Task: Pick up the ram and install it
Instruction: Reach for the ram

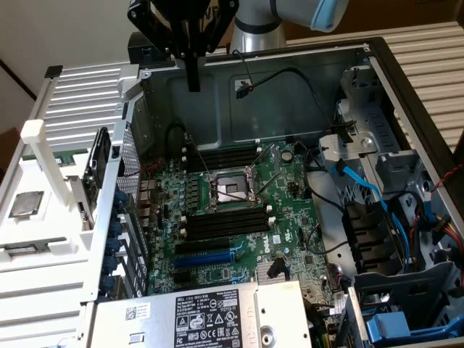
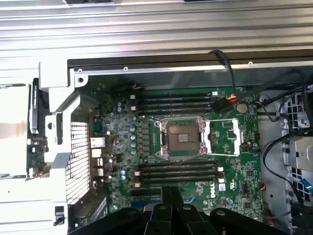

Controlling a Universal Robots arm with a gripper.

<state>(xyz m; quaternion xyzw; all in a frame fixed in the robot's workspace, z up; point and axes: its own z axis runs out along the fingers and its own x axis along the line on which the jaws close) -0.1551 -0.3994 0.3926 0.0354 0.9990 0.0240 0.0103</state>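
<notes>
A black gripper hangs above the far wall of an open computer case, its jaws pressed together and holding nothing. Inside the case lies a green motherboard with long black slots. The ram appears to stand on edge in a white rack just outside the case's perforated side wall, well apart from the gripper.

Pale wall at exterior view's left; ribbed light-grey panel at its right; brown surface beyond panel.
</notes>
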